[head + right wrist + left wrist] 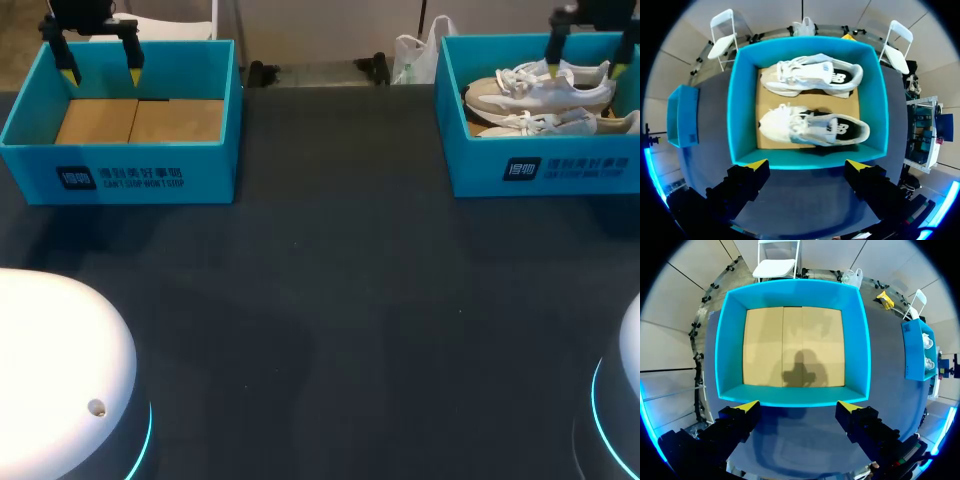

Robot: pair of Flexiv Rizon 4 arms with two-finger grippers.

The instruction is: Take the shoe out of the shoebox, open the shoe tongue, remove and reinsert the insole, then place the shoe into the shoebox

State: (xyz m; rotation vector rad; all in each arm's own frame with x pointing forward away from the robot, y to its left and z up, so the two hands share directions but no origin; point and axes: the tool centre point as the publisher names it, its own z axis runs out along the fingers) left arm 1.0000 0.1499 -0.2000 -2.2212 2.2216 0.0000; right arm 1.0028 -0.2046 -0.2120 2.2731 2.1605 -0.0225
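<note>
Two white sneakers lie side by side in a blue shoebox at the far right of the table, the nearer shoe and the farther shoe both on their soles. My right gripper hangs open above that box, holding nothing. A second blue shoebox at the far left shows only its brown cardboard floor. Above it my left gripper hangs open, nothing between its yellow-tipped fingers.
The dark table stretches between the two boxes. A white plastic bag lies at the far edge beside the right box. My arms' round white bases sit at the near corners.
</note>
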